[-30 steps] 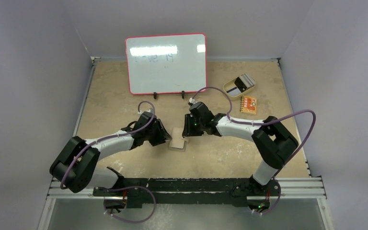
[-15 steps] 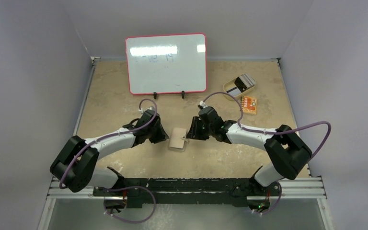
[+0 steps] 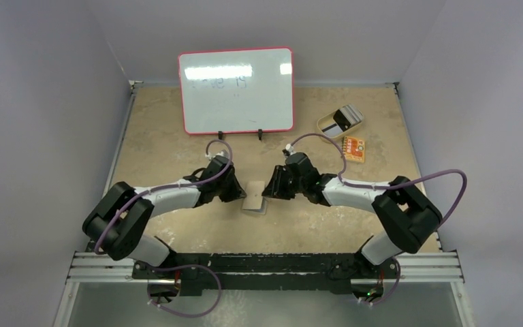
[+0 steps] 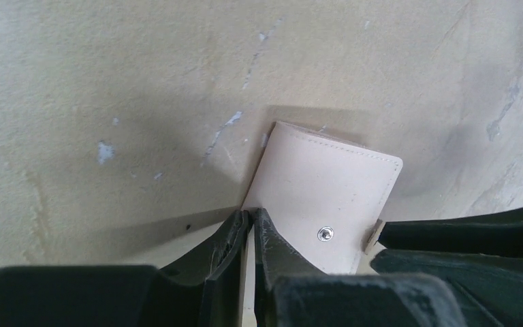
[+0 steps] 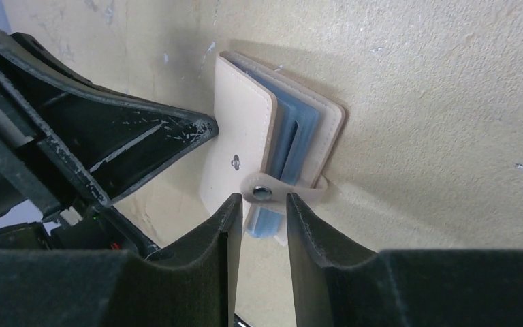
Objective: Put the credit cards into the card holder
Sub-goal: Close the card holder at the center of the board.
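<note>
A: Roughly, where does the holder (image 3: 255, 200) sit?
B: Mid-table (image 3: 156, 150), between the two arms, covers slightly fanned. Left fingers (image 4: 226, 244) enter from 9 o'clock, pressed almost together, pinching the cover's edge. Right fingers (image 5: 219, 235) enter from 3 o'clock with a narrow gap, tips either side of the tab (image 5: 272, 191). No clamping shows.

A: Handling?
B: Judged light. The cover looks soft and leather-like, and likely floppy at the fold. It would probably slide on the table if pushed from one side only. The bluish leaves (image 5: 293, 136) inside look thin and limp; cannot tell whether they are sleeves or cards.

A: Best hold?
B: Cover edge on one side, tab on the other, then part them gently. Keep off the stud (image 4: 325, 234).

A: Cards (image 3: 344, 117)?
B: In the dish (image 3: 321, 125), 1 o'clock of the holder, well apart. Judged stiff, thin and slick, so take them by an edge.
</note>
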